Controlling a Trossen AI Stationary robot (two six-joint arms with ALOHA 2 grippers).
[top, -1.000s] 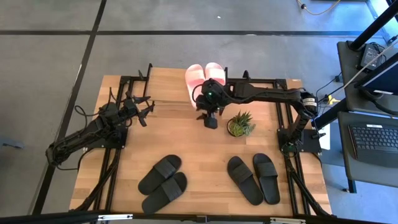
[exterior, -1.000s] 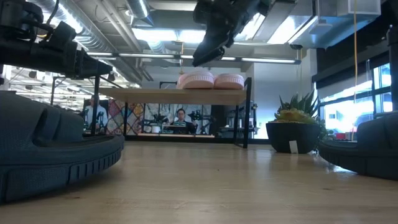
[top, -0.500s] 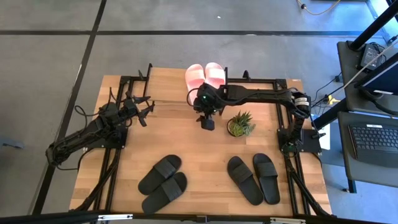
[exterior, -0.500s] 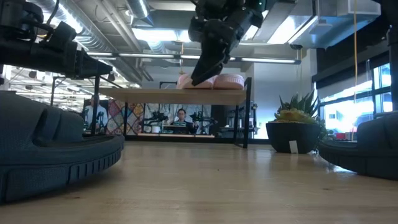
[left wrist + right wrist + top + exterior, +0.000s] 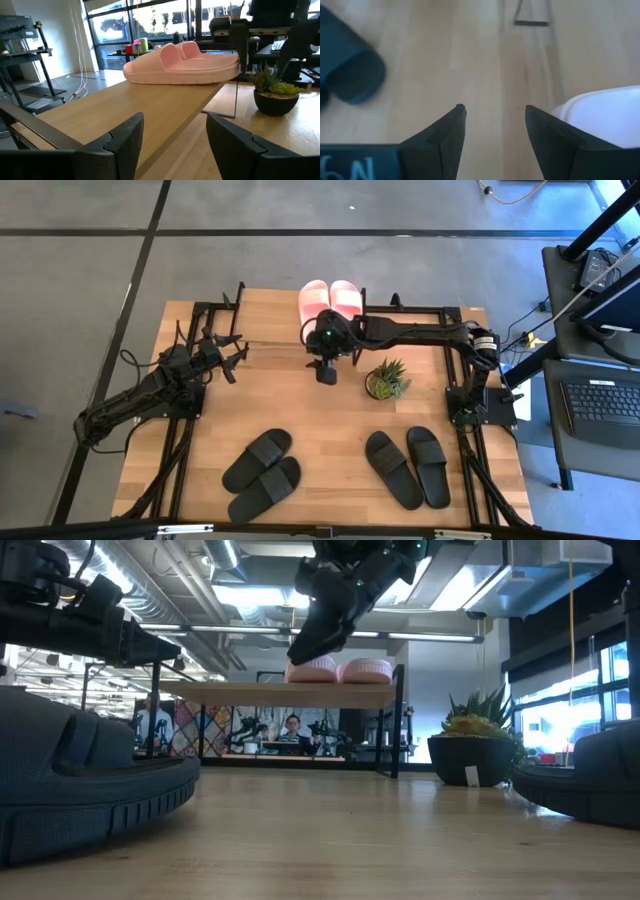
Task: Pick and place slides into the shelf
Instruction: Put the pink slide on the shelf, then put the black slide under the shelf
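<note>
Right gripper [image 5: 326, 372]: jaws apart, holding nothing, raised beside the pink slides [image 5: 331, 300]. Left gripper [image 5: 232, 350]: jaws apart, empty, facing the shelf [image 5: 150, 102].

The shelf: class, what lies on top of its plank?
On the shelf sits one pale pink pair of slides, side by side. The right gripper, open and empty, partly covers them in the low view.

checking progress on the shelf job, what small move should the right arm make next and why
Probably swing the open, empty right end effector back toward the nearest black slides at the table's near edge. The pink pair already sits on the shelf, while both black pairs still lie on the table. The left end effector waits, open, at the shelf's left.
</note>
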